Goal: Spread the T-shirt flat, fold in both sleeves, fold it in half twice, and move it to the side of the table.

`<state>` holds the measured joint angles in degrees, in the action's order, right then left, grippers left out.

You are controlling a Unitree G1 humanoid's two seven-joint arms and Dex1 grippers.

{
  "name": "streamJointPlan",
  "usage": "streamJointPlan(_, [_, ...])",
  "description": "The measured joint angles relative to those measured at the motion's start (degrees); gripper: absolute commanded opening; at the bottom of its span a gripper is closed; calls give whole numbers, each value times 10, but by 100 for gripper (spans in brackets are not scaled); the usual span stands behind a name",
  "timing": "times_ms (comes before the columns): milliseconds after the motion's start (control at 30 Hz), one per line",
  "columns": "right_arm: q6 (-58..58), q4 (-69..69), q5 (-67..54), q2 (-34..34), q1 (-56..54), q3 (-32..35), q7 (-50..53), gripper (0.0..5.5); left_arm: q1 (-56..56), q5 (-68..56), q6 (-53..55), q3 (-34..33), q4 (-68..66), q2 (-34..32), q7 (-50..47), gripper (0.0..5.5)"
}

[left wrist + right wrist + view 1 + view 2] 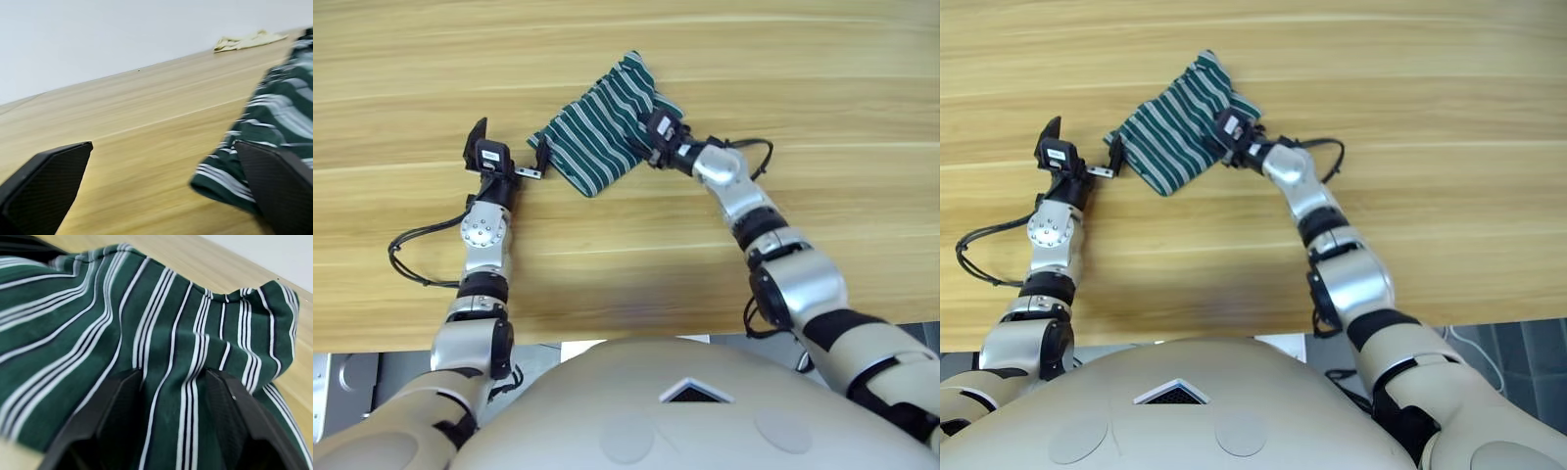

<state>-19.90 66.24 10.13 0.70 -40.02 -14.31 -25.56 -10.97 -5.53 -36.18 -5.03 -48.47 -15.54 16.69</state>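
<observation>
The green T-shirt (597, 132) with white stripes lies folded into a small bundle on the wooden table (783, 59), a little left of centre. My right gripper (656, 137) rests on the bundle's right edge, shut on a raised ridge of the cloth (122, 308), with a dark finger (120, 406) on either side of it. My left gripper (509, 147) stands open just left of the shirt's near corner. Its right finger (279, 186) is right beside the striped hem (225, 171), and bare wood shows between its fingers.
A pale yellow cloth (247, 40) lies at the far end of the table. A black cable (411, 259) loops beside my left forearm. The table's front edge (607, 338) runs close to my body. Bare wood stretches out to the right and beyond the shirt.
</observation>
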Motion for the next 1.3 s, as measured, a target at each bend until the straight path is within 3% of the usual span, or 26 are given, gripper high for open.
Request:
streamJointPlan(100, [19,45,6,-30,-37,-1,14,240,-1,-20,0,-7,-1,6,26,539])
streamJointPlan(400, [-20,53,1,-24,-37,15,-59,240,-6,-73,2,-35,-7,34,97,539])
streamJointPlan(667, [24,70,-45,-60,-95,78,-66,240,-27,-124,3,-72,-12,59,163,539])
streamJointPlan(1100, [137,101,60,-76,-101,13,132,240,-32,-152,5,-99,10,107,189,539])
streamJointPlan(1167, [156,100,40,-76,-102,42,142,240,-29,-166,4,-101,25,119,189,539])
streamJointPlan(1300, [231,106,-119,-38,-126,238,210,240,-21,-198,12,-112,77,144,191,539])
